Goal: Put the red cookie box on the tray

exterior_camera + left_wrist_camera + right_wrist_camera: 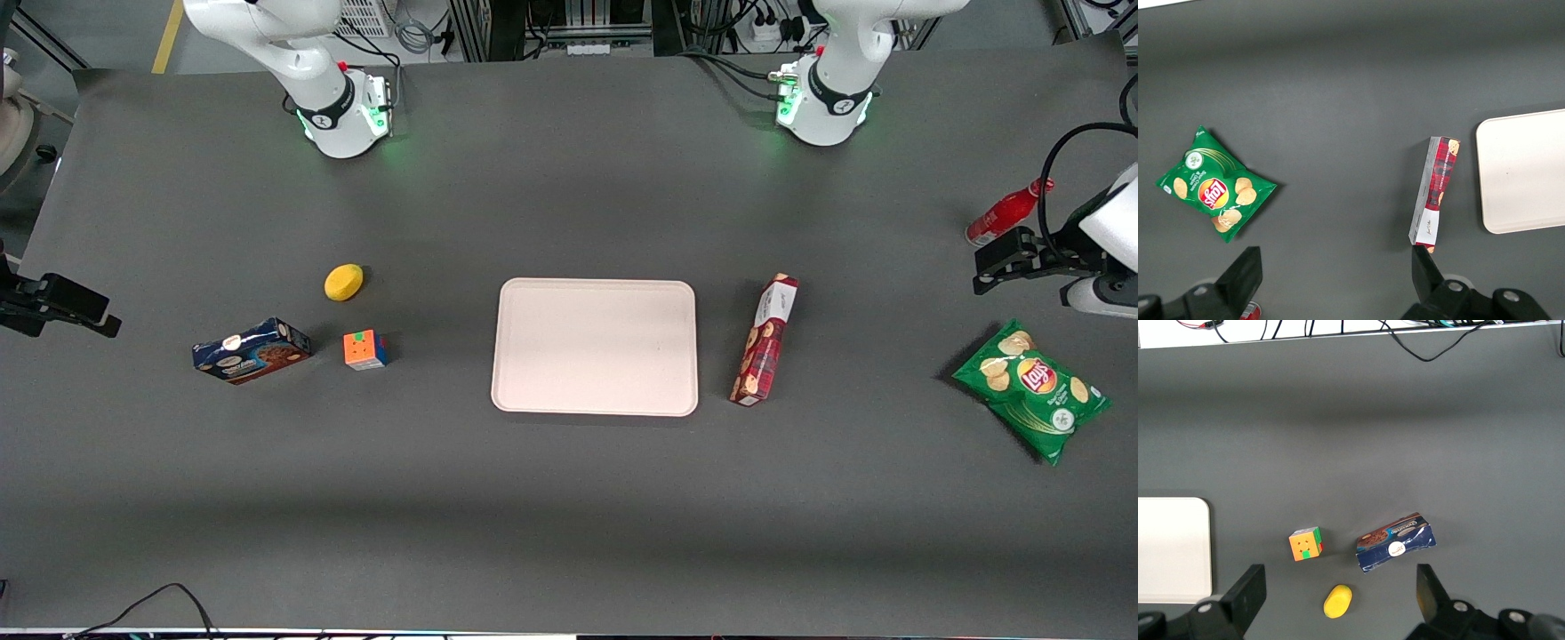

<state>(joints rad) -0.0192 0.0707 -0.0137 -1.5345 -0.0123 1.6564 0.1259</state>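
Observation:
The red cookie box (765,342) is a long tartan carton. It lies flat on the table beside the tray (594,347), toward the working arm's end, with its white end panel farther from the front camera. The tray is pale pink-cream and holds nothing. My left gripper (1003,260) hangs above the table near the working arm's end, well apart from the box. In the left wrist view the gripper (1336,259) is open and empty, with the red cookie box (1437,190) and part of the tray (1525,170) ahead of it.
A green chips bag (1031,387) lies nearer the front camera than my gripper, and a red bottle (1009,212) lies farther. Toward the parked arm's end are a dark blue cookie box (252,350), a colour cube (365,349) and a yellow object (343,282).

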